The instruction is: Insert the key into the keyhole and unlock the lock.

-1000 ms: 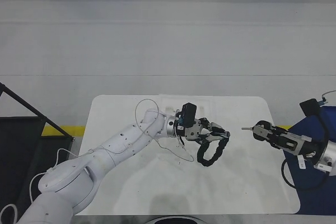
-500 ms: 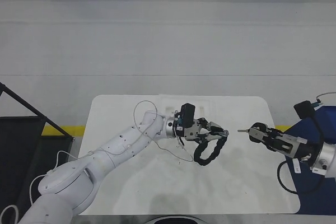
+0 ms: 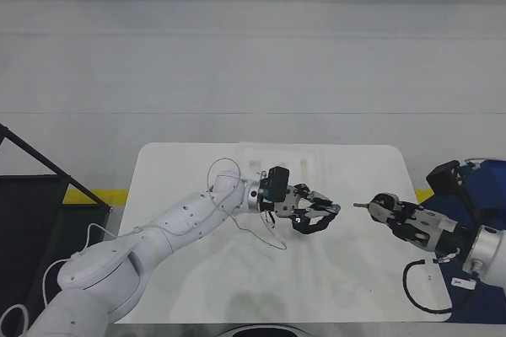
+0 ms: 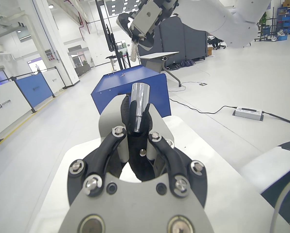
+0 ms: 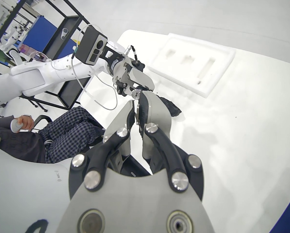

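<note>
My left gripper (image 3: 323, 205) hangs over the table's middle, shut on a black cable lock (image 3: 312, 221). The lock's chrome cylinder (image 4: 140, 98) sticks out past the fingertips, and its round keyhole face (image 5: 136, 94) points at the other arm. My right gripper (image 3: 374, 205) stands to the right, shut on a small metal key (image 3: 359, 205). The key's tip points at the cylinder across a short gap. In the left wrist view the right gripper (image 4: 140, 33) holds the key (image 4: 134, 50) beyond the cylinder. In the right wrist view the key (image 5: 136, 112) sits edge-on between the pads.
A white foam tray (image 3: 278, 160) with shallow recesses lies at the table's back edge, behind the left gripper. A loose white cable (image 3: 266, 236) trails from the left arm over the table. A blue cabinet (image 3: 497, 181) stands off the right edge, a black rack (image 3: 17, 194) off the left.
The right gripper has carried the key leftward toward the lock. The left gripper has turned, and the lock's hanging cable loop has swung up closer under it.
</note>
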{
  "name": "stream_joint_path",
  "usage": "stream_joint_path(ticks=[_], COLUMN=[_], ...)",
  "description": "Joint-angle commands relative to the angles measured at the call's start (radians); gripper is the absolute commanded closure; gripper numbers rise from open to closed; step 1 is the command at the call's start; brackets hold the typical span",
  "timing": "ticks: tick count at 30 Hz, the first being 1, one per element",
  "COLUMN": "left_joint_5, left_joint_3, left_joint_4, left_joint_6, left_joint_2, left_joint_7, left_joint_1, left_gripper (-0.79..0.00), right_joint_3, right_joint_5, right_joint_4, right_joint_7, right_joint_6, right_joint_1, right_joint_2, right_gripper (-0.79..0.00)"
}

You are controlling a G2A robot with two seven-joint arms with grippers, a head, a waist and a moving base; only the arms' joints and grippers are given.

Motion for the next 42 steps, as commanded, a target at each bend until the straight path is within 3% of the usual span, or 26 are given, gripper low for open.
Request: stream_joint_path(ticks=[1,5,12,27,42], left_joint_5=[-0.004,-0.021,-0.015,-0.039,-0.048], left_joint_3=[0.039,0.113,0.119,0.119,0.119], left_joint_4=[0.02,0.059,0.114,0.144,0.156], left_joint_6=[0.038,0.109,0.151,0.131,0.142], left_joint_2=[-0.005,-0.016,-0.028,-0.051,-0.058], left_joint_7=[0.038,0.109,0.151,0.131,0.142], left_joint_1=[-0.015,-0.046,-0.055,-0.054,-0.045], left_gripper=[0.0,0.0,0.0,0.0,0.0], right_joint_3=[-0.02,-0.046,-0.08,-0.173,-0.185], right_joint_5=[-0.023,-0.047,-0.069,-0.139,-0.152], right_joint_4=[0.0,0.0,0.0,0.0,0.0], right_joint_7=[-0.011,-0.035,-0.042,-0.08,-0.095], right_joint_6=[0.003,0.008,0.0,0.002,0.062], right_joint_1=[-0.003,0.0,0.009,0.046,0.052], right_joint_2=[0.0,0.0,0.002,0.004,0.005], right_gripper=[0.0,0.0,0.0,0.0,0.0])
